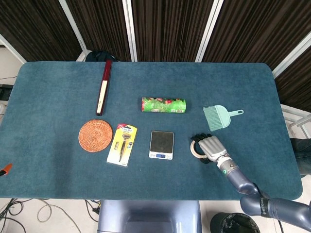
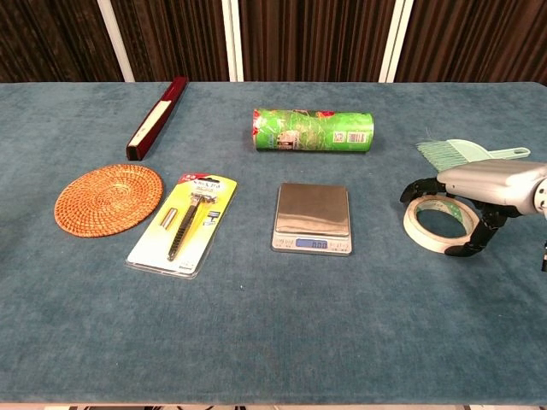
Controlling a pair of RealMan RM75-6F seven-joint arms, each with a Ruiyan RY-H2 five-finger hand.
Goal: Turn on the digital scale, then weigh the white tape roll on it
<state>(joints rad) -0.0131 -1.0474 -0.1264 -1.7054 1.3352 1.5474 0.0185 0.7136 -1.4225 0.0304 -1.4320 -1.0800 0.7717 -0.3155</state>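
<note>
White tape roll [image 2: 438, 225] lies flat under the right hand [image 2: 483, 185], whose fingers straddle its rim without clearly gripping, so it may slip short of the lit digital scale [image 2: 312, 219].

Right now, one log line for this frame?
scale: display lit, pan bare | tape roll: on table, right of scale | right hand: over roll, fingers curled around it | left hand: unseen

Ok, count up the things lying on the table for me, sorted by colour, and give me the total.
Green: 2, the green roll and the dustpan brush set
Dark red: 1, the long box
Orange: 1, the woven coaster
Yellow: 1, the razor pack
Silver: 1, the digital scale
White: 1, the tape roll
Total: 7
</note>
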